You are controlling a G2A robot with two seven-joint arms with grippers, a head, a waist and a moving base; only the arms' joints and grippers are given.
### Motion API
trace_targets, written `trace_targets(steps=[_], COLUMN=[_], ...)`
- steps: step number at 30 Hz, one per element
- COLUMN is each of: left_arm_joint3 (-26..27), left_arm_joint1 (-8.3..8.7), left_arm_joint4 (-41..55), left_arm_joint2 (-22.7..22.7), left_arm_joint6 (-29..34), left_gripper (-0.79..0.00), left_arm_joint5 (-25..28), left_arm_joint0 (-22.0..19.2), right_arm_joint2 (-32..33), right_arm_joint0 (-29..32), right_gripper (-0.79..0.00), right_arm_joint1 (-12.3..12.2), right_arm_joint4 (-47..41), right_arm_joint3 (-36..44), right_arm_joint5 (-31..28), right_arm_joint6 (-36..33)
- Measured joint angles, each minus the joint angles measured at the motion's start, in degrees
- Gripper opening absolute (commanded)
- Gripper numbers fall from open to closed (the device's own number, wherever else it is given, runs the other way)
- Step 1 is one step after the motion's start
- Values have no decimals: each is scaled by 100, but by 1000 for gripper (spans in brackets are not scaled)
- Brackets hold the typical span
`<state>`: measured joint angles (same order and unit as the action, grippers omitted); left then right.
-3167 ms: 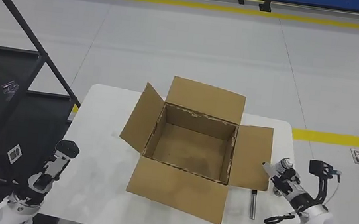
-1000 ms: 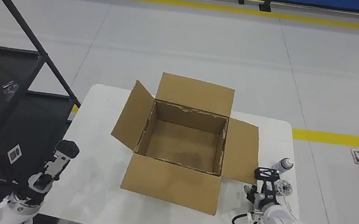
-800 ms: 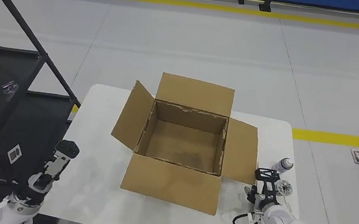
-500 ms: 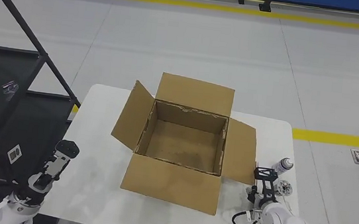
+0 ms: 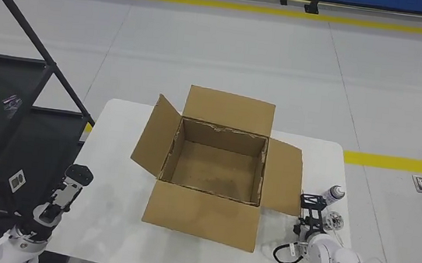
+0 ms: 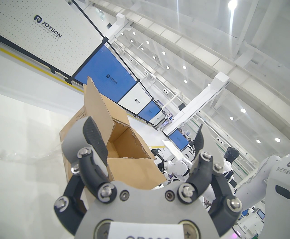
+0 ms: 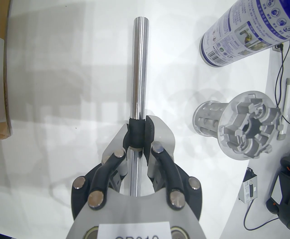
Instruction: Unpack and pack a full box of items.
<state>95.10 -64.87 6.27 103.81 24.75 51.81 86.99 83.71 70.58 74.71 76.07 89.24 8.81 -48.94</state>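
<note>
Now the right claw [image 7: 138, 131] pinches the steel rod [image 7: 140, 68] by the table's [image 5: 116, 175] right edge. Packing looks begun, so next lift it into the empty box [image 5: 201, 215] mid-table. The left claw [image 6: 145, 132] is spread.

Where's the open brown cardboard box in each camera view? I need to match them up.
Top view: the open brown cardboard box mid-table, flaps spread.
Left wrist view: the box stands just beyond the open left pincer.
Right wrist view: its cardboard edge at the frame's border, across the shiny steel rod from the blue-and-white spray can.
Shared landmark: the white table beneath it.
</note>
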Motion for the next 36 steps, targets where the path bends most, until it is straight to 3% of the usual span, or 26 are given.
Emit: trace_targets(steps=[7, 13, 16, 22, 26, 29, 32, 36], left_arm_joint3=[0, 0, 0, 0, 0, 0, 0, 0], left_arm_joint1=[0, 0, 0, 0, 0, 0, 0, 0], left_arm_joint4=[0, 0, 0, 0, 0, 0, 0, 0], left_arm_joint2=[0, 0, 0, 0, 0, 0, 0, 0], left_arm_joint6=[0, 0, 0, 0, 0, 0, 0, 0], left_gripper=[0, 0, 0, 0, 0, 0, 0, 0], left_arm_joint5=[0, 0, 0, 0, 0, 0, 0, 0], left_arm_joint0=[0, 0, 0, 0, 0, 0, 0, 0], right_arm_joint2=[183, 513, 644, 405, -99, -576, -1156, -2049], right_arm_joint0=[217, 708, 1014, 1310, 885, 234, -708, -2159], right_gripper=[-785, -785, -785, -785, -785, -785, -785, -785], right_arm_joint1=[-17, -18, 5, 40, 63, 84, 145, 320], right_arm_joint4=[-43, -34, -188, -83, 264, 448, 515, 289], right_arm_joint3=[464, 1552, 2303, 3338, 3426, 3157, 2490, 1021], right_arm_joint5=[124, 682, 938, 735, 477, -8, -521, -1101], right_arm_joint6=[195, 684, 1265, 2684, 2943, 2683, 2157, 1464])
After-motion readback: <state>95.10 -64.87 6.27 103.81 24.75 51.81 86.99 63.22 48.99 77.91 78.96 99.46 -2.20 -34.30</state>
